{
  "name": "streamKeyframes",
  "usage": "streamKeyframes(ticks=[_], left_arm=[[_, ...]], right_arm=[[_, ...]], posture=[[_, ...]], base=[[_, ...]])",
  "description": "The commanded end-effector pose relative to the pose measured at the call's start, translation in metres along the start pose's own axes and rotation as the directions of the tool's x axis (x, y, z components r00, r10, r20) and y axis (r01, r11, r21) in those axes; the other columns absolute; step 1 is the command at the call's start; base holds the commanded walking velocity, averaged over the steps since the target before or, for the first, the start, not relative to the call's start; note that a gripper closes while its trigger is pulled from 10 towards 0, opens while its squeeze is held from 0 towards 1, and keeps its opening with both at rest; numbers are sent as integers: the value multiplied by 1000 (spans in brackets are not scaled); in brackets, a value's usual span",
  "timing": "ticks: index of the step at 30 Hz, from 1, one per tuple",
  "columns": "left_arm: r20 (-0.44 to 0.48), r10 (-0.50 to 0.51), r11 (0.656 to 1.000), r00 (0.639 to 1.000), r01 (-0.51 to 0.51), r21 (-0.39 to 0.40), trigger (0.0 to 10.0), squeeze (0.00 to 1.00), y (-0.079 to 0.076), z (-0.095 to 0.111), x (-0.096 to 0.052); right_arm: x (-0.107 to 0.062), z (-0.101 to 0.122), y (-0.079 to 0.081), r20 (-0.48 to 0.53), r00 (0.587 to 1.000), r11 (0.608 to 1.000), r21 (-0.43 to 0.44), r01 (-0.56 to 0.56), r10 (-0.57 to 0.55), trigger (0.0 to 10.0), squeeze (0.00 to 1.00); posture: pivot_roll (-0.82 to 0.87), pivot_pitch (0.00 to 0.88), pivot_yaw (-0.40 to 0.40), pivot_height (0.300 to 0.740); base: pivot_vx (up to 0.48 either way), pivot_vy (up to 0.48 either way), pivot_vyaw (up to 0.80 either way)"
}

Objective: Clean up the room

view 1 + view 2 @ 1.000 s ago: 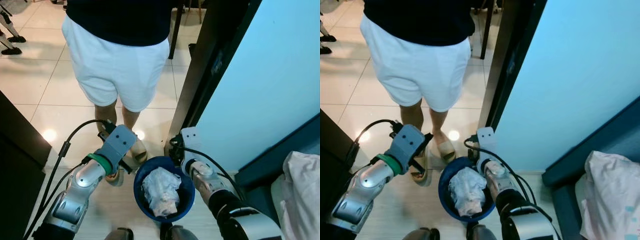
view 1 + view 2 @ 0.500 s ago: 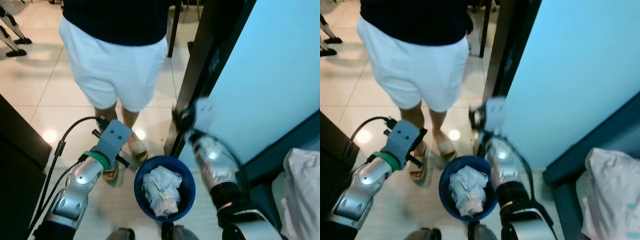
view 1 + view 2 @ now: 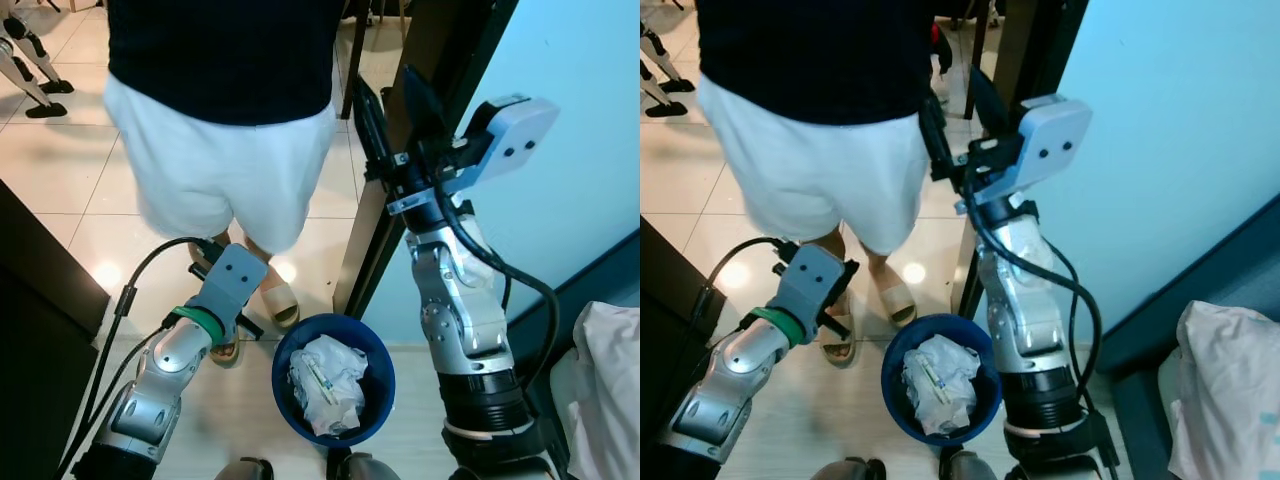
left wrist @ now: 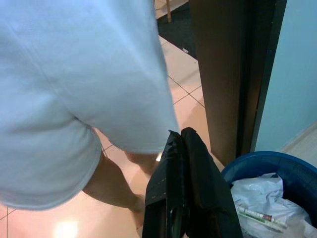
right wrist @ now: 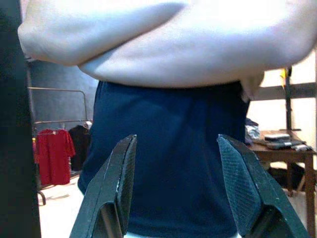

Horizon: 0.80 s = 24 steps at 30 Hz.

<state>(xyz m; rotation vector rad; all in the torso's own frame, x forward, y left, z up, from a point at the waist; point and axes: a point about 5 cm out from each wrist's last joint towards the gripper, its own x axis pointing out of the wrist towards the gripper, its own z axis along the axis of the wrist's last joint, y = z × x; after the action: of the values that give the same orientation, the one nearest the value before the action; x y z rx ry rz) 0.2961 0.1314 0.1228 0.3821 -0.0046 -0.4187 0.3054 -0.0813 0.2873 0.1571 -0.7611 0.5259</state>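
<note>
- Far left, a black cabinet (image 3: 40, 300) edges the tiled floor (image 3: 60, 150); nothing of mine is touching it.
- My left gripper (image 4: 181, 148) hangs low just left of the bin, close by the person's sandalled foot (image 3: 275, 300). In the left wrist view its two black fingers (image 4: 168, 178) are pressed flat together with nothing between them.
- A person in white shorts (image 3: 220, 170) and a dark top stands right in front of me, near enough that I judge any reach forward risks a bump.
- The blue bin (image 3: 287, 352) sits on the floor between my two arms, at my feet. It lies below and just to the right of the left fingers, so I reckon the left arm is the nearer one to it now.
- Inside the bin: crumpled white paper and wrapping (image 3: 325, 385), filling most of it but staying below the rim.
- My right gripper (image 3: 395, 115) is up high, well above the bin, pointing at the person's waist beside the dark door frame (image 3: 420, 60). In the right wrist view its fingers (image 5: 116, 178) stand wide apart, empty.
- Far right, a white cloth bundle (image 3: 610, 380) lies on a dark ledge below the pale blue wall (image 3: 580, 180), well apart from the bin. My guess is that's a next thing to tidy, and the right arm is the closer one for it.
</note>
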Motion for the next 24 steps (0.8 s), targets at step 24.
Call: streamKeyframes(ticks=[24], left_arm=[[-34,24,999,999,-25,-33,10000,0,-3,-10,4]], right_arm=[[-60,-65,-18,-410,905,993,-50,105,-116,10000,0]], posture=[[30,81,57,726]], base=[[0,0,0]])
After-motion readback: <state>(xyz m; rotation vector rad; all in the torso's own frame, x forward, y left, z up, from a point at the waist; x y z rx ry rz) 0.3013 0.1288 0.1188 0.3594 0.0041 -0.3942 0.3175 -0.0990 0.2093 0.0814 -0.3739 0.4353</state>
